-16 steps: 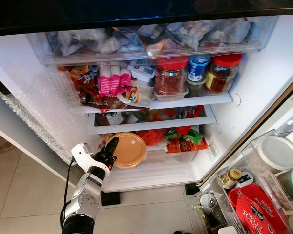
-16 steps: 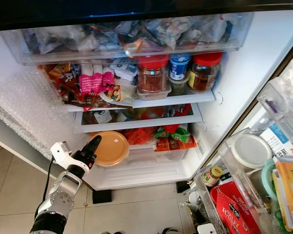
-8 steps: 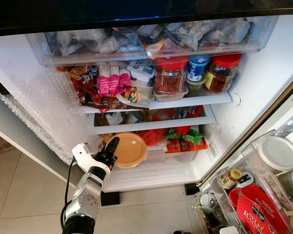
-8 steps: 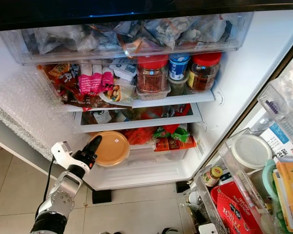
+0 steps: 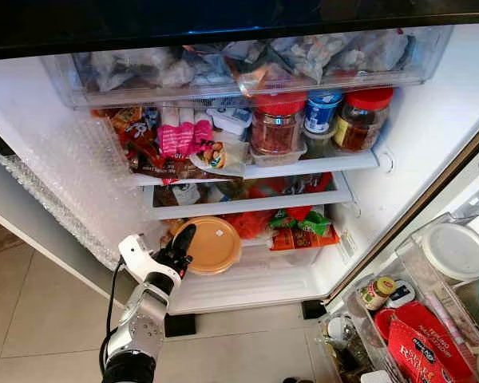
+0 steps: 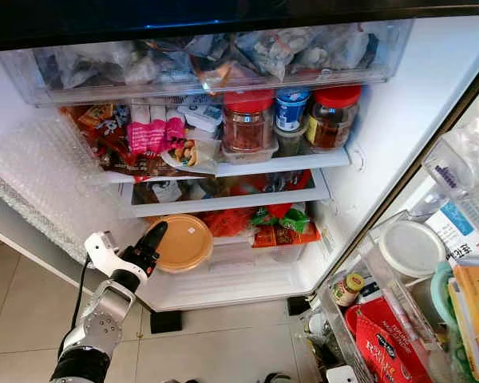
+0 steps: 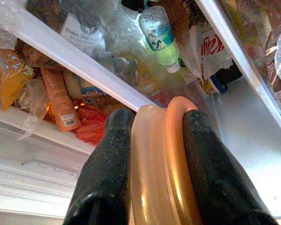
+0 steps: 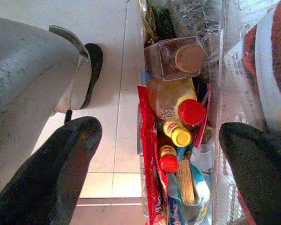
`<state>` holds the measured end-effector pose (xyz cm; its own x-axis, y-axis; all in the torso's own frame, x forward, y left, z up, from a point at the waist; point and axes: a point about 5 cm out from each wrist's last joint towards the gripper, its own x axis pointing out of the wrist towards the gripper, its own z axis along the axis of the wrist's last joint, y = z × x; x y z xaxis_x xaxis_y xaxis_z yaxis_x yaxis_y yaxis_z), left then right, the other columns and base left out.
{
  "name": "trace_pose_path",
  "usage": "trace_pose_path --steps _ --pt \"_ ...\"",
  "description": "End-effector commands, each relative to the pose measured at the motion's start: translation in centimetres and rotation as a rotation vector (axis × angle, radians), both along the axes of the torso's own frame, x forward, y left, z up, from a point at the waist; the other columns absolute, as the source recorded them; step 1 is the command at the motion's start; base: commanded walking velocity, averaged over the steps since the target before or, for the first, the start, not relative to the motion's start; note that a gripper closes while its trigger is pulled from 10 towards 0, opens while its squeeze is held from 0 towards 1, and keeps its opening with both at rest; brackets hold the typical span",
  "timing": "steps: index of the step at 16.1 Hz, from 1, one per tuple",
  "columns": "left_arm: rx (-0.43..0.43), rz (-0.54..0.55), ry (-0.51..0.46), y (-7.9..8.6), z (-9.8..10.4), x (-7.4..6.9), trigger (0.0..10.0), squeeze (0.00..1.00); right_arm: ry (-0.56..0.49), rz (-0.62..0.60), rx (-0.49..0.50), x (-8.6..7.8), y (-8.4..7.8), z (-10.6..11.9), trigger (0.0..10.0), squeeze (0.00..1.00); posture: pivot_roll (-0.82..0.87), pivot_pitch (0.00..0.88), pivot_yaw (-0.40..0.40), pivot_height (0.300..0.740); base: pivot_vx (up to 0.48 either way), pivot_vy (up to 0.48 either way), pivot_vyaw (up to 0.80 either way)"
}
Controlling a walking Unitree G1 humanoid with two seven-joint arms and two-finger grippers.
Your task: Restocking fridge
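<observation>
Low at the fridge's bottom shelf (image 5: 247,275), the left claw (image 7: 152,140) pinched the rim of a round orange-lidded plastic container (image 5: 211,245) between both black fingers, beside red and green snack packets (image 5: 299,227). By the door bins, the right claw (image 8: 161,154) hung spread open above red-capped bottles (image 8: 189,112).

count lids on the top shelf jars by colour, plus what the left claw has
Red-lidded jars: 2
Blue-lidded tub: 1
Orange-lidded container, pinched at its rim by the left claw: 1
Total: 4
</observation>
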<state>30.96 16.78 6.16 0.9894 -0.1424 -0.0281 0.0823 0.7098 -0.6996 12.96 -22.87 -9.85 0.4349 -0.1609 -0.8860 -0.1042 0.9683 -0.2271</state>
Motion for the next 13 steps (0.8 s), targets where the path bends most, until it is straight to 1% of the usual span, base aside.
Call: trace_pose_path --steps 1,2,7,9,13 --pt "0.008 -0.019 -0.021 -0.16 0.36 0.03 10.0 0.00 0.034 -0.004 -0.013 -0.86 -0.39 -0.21 10.0 0.00 -0.09 0.165 0.011 0.740 0.000 0.000 0.00" --pt "0.008 -0.019 -0.022 -0.15 0.38 0.04 10.0 0.00 0.036 -0.006 -0.014 -0.88 -0.40 -0.21 10.0 0.00 -0.09 0.166 0.011 0.740 0.000 0.000 0.00" --pt "0.013 -0.022 -0.021 -0.18 0.34 -0.05 10.0 0.00 0.037 -0.006 -0.017 -0.93 -0.40 -0.23 10.0 0.00 -0.09 0.162 0.012 0.681 0.000 0.000 0.00" --pt "0.016 -0.024 -0.020 -0.24 0.32 -0.06 10.0 0.00 0.020 -0.010 -0.003 -0.85 -0.34 -0.19 10.0 0.00 -0.09 0.162 0.010 0.677 0.000 0.000 0.00" --pt "0.019 -0.026 -0.023 -0.31 0.40 -0.04 10.0 0.00 0.020 -0.008 -0.004 -0.86 -0.35 -0.19 10.0 0.00 -0.09 0.161 0.010 0.677 0.000 0.000 0.00"
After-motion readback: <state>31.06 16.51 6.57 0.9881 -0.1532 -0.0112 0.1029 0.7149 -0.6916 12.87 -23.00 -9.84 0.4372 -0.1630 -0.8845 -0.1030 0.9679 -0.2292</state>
